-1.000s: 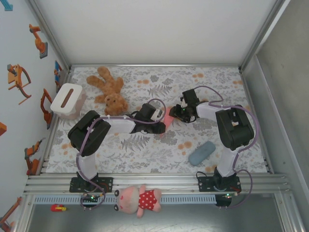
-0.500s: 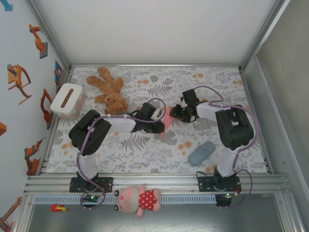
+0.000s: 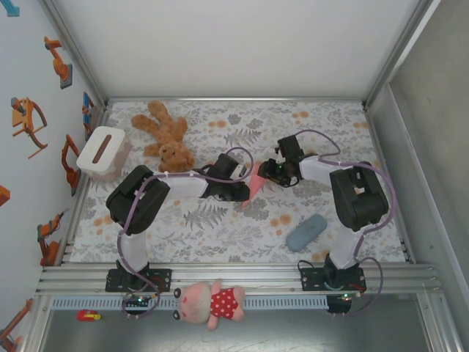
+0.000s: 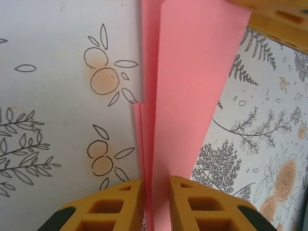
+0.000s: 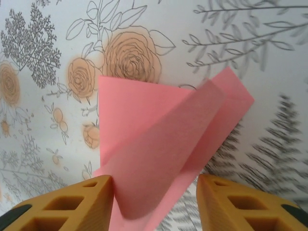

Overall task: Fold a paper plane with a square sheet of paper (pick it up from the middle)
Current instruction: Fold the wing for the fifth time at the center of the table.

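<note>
Part open around folded salmon-pink paper [image 4: 187, 86] at the left gripper [image 4: 156, 204], with yellow fingers [image 4: 115, 209] flanking several layers on both sides. In the left wrist view, fanning wider from that gap toward 12 o'clock, up to another yellow finger [image 4: 281, 19] overlapping the top corner at 1 o'clock.

Standing well apart at the right gripper [image 5: 154, 202], with a loose curl of the paper [image 5: 159, 144] between. Touching the 7 o'clock finger [image 5: 62, 204]; just beside the 5 o'clock finger [image 5: 250, 204], contact unclear. Beyond the curl, spreading in flat layers toward 12 and 2 o'clock over the floral tablecloth [image 5: 269, 57].

From above, near the middle of the cloth: the paper [image 3: 256, 185], flanked by the left gripper [image 3: 246, 192] at 8 o'clock and the right gripper [image 3: 267, 176] at 2 o'clock.

Farther out from the paper: brown teddy bear [image 3: 165, 136] at 10 o'clock, white slotted box [image 3: 102, 150] at 9 o'clock, grey-blue pouch [image 3: 306, 232] at 5 o'clock, and pink plush toy in a red dress [image 3: 212, 302] at 7 o'clock, past the front rail [image 3: 293, 273].
</note>
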You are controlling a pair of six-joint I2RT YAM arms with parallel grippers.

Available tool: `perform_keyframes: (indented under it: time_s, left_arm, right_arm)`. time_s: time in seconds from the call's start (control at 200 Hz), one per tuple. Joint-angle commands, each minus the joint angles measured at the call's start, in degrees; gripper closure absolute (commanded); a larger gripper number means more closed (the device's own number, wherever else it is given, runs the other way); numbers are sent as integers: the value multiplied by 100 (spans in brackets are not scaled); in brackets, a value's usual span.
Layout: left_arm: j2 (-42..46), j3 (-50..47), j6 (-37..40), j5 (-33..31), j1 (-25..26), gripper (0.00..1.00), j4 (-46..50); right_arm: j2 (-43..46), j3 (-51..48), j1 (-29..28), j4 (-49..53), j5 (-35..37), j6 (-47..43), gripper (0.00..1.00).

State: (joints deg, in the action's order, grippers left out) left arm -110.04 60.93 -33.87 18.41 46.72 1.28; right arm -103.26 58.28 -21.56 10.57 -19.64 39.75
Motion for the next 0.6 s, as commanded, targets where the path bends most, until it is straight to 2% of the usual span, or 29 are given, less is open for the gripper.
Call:
perform_keyframes:
  time_s: [0.0, 0.165, 0.336, 0.536, 0.596]
  left_arm:
    - [-299, 55, 128, -152, -5, 79, 321]
    - [-315, 77, 156, -129, -3, 79, 352]
    - [-334, 96, 170, -111, -5, 79, 349]
    - [-354, 112, 179, -106, -4, 79, 369]
    - [-343, 98, 161, -95, -5, 79, 349]
  right_arm:
    - [731, -161, 20, 296, 308, -207, 48]
    - [1140, -438, 16, 209, -19, -380, 49]
    - [1071, -449, -138, -219, -786, -377, 60]
    - [556, -148, -425, -362, -872, -289, 74]
    - [421, -120, -443, -447, -856, -231, 75]
